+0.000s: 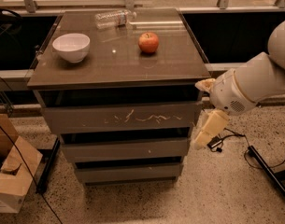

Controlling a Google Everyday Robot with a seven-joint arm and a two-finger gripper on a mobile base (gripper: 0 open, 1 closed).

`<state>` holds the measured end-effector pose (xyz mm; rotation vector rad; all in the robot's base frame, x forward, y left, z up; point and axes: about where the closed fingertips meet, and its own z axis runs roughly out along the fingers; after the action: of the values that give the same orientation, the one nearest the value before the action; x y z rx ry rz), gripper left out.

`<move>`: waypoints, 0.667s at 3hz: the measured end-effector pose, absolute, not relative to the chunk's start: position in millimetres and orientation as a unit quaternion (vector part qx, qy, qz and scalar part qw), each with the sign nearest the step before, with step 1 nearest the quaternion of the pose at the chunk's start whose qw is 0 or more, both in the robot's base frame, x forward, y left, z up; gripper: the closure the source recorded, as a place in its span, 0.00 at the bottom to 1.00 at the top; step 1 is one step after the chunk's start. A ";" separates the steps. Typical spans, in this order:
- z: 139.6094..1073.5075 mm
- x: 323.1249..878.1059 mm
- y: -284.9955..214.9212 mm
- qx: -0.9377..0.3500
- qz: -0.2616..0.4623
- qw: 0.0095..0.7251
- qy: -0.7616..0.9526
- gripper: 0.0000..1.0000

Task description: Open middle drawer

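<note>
The middle drawer [125,149] is a plain grey-brown front, shut, between the taller scratched top front [123,118] and the narrow bottom front [128,172] of a grey-brown cabinet. My gripper [208,127] is cream-coloured and hangs from the white arm [254,85] just off the cabinet's right side. It sits level with the top and middle drawers, close to their right edge.
On the cabinet top [179,64] lie a white bowl [71,46], a red apple [148,42] and a clear plastic bottle [111,18] on its side. A cardboard box [13,176] stands on the floor at left. Cables [226,139] and a black bar [268,171] lie on the floor at right.
</note>
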<state>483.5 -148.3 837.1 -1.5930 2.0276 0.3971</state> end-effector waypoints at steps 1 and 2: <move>791.4 489.9 -122.8 -0.590 0.174 0.257 0.745 0.00; 739.7 492.3 -101.9 -0.583 0.216 0.263 0.738 0.00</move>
<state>492.3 -101.9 739.7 -1.5773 1.9943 0.5835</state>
